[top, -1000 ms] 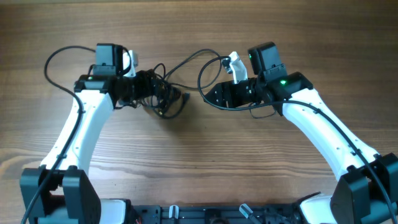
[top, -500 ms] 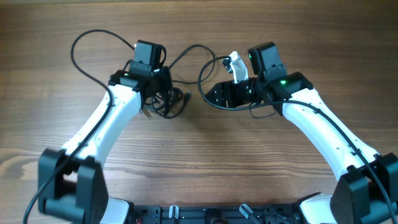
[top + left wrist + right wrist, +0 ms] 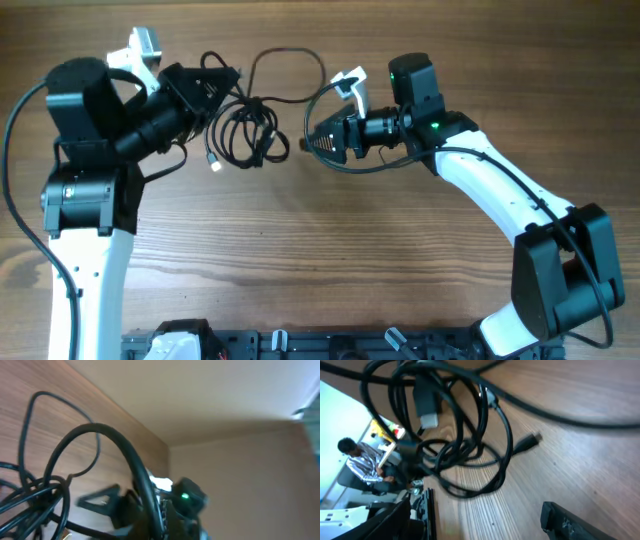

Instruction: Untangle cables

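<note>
Shows overhead left gripper (image 3: 215,85) swung back leftwards, closed tight on one strand of cables (image 3: 248,132), pulling them looser near wide-spread, empty right gripper (image 3: 308,140); at left wrist, cables hanging close; at right wrist, cables hanging ahead above table (image 3: 560,435), probably ready for separating.

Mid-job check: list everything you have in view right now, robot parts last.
thin black cables: several, black, one tangled bundle above the upper centre of the table, one strand looping out behind it
silver-tipped plug: one, black and silver, at the bundle's left edge
wooden table: one, brown, under everything
person in a striped shirt: one, beyond the table, seen in the right wrist view only
left gripper: one, black, upper left, shut on the cables
right gripper: one, black, just right of the bundle, open, holding nothing
arms: two, white and black, left arm, right arm
</note>
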Tool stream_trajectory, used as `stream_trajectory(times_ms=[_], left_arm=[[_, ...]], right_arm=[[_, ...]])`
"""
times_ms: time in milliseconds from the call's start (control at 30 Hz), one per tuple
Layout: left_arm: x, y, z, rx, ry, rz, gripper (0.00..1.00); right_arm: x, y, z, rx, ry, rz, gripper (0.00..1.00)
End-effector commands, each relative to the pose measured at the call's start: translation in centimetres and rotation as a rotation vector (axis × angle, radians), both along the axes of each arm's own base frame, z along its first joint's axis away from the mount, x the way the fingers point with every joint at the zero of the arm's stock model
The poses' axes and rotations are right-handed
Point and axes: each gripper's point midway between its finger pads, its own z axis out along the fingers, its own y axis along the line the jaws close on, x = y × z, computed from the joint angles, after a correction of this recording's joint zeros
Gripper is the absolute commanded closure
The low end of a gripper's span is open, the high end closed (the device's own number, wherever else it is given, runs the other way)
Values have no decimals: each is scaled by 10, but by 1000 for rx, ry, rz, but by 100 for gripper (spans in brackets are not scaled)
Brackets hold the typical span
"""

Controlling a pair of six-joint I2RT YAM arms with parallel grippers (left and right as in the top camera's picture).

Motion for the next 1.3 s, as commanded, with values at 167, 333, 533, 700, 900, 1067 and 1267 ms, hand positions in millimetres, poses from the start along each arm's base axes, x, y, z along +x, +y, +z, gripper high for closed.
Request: stream_trajectory(times_ms=[167,333,533,700,900,1067,1267], left_arm=[[-26,-27,41,-261,74,-179,96],[-34,-33,43,-314,131,-220,96],[-36,-36,56,-326,85,-261,96],[-39,-37,56,-328,86,-279,96],[-48,-42,59,-369,136,-329,96],[-48,-42,72,-372,78,-350,96],[-29,9,61,-295,-2,-200,96]], right_arm=[[-9,17,24,99,-45,84,14],[12,28,40,128,-41,-31,15],[14,32,-3,-68,-89,-113,27],[50,1,-27,-216,-55,-354,96],[39,-1,-27,-187,-10,-283,96],[75,-130,-98,-701,98,-842,96],[88,-263,-109,-766,279,-1130,96]])
